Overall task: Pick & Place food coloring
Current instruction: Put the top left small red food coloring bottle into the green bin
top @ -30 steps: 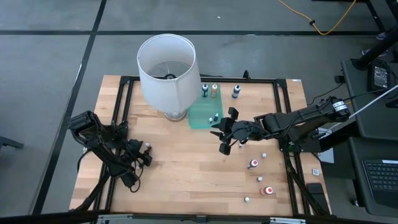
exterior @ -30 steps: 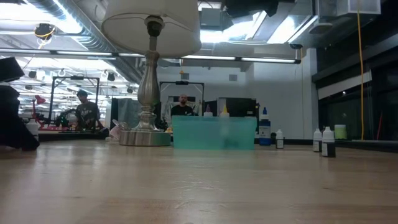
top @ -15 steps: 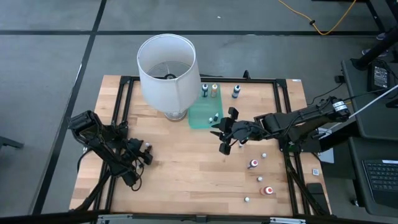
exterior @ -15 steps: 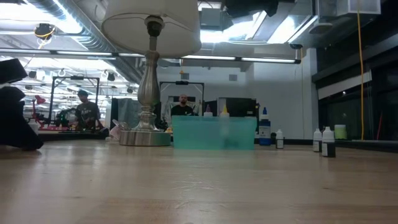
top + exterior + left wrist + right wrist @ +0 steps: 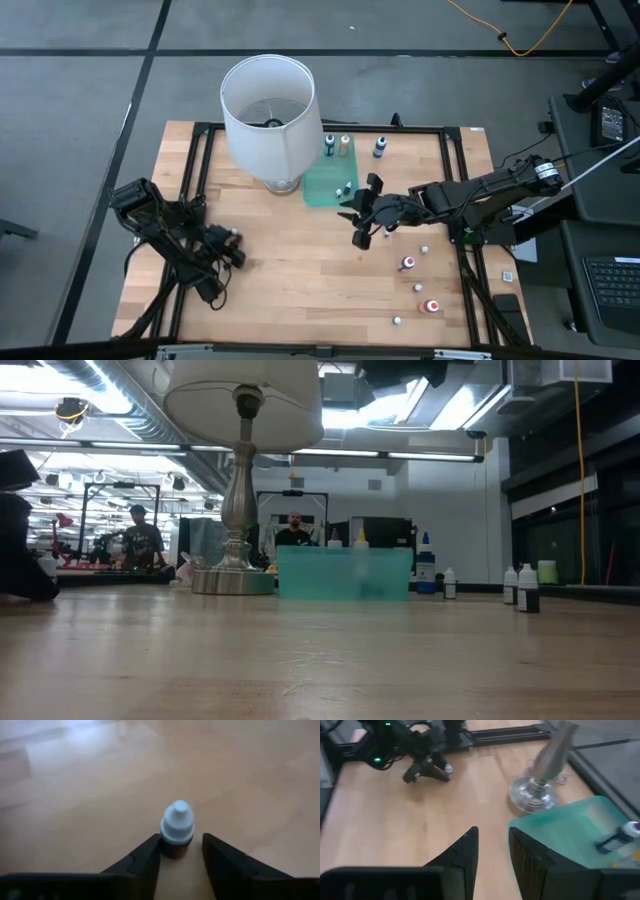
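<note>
Left tool (image 5: 181, 851), near the desk's (image 5: 300, 270) left edge, about halfway along it: jaws drawn narrow round a small bottle (image 5: 176, 830). The bottle stands upright on the wood, white cap, dark body. One finger (image 5: 145, 855) touches it; a sliver of wood shows at the other. Not clamped yet, by my reading.

Right tool (image 5: 362, 215) hangs mid-desk, just off the green tray's (image 5: 322, 188) near-right corner. Jaws narrow, nothing between them. Waiting.

Step in hand, as I judge it: the pick of this one bottle, at the moment of closing. Next move calls for finishing the squeeze squarely on the body below the cap, then a straight lift. The bottle is light and tall for its base, so a lopsided pinch could tip it or squirt it out.

Count from above:
- Food coloring bottles: ten sure.
  - One at the left tool.
  - Three standing along the far edge, two in the tray (image 5: 329, 143) and one beside it.
  - One lying on the tray (image 5: 622, 837).
  - Five scattered towards the near-right corner (image 5: 407, 263), two of them red.
  - Possibly one more, half hidden by the right tool.
- Tray: one.
- Lamp (image 5: 268, 105): one, white shade, at the far edge left of the tray.
- Arms: two.
</note>
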Tool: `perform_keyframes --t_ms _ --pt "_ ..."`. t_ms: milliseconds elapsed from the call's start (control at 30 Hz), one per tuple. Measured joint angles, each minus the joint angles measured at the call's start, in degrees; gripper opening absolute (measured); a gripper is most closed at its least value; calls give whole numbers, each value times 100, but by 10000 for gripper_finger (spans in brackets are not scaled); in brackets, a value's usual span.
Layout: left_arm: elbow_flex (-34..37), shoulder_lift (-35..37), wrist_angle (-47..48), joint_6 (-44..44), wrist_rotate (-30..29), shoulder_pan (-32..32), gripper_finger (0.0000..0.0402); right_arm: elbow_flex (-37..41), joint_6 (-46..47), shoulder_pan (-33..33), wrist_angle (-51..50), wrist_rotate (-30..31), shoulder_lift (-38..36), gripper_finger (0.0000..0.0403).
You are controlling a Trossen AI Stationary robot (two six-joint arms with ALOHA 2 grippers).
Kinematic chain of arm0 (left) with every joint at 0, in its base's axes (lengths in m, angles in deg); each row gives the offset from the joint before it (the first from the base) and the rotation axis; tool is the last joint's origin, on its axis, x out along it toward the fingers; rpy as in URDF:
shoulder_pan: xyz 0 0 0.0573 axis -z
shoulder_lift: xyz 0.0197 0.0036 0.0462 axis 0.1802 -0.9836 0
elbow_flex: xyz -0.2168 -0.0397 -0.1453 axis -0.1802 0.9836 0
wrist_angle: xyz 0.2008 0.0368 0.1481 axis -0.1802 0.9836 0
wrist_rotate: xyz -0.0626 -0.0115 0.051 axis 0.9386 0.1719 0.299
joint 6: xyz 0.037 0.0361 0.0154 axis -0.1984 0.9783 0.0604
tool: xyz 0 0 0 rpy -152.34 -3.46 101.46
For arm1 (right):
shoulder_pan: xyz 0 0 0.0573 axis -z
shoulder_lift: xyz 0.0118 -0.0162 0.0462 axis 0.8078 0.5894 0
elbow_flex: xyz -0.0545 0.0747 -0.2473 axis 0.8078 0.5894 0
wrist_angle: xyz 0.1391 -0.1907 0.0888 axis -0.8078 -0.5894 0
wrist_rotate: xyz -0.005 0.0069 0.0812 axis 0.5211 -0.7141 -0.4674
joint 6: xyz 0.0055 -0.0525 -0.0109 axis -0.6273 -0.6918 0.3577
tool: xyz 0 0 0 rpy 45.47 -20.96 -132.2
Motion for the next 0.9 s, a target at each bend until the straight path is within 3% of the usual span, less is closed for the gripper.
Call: perform_keyframes --t_ms 233,433,700,900 --pt "-685 0 286 220 -285 73 72 0 17 -2 514 -692 0 110" --pt "-1307 0 869 532 -286 73 42 0 19 -2 693 -1149 0 110" --pt "-1369 2 954 443 -17 207 45 0 133 -2 688 -1235 0 110" --pt "-1206 9 813 250 -113 226 79 0 142 63 685 -1131 0 110"
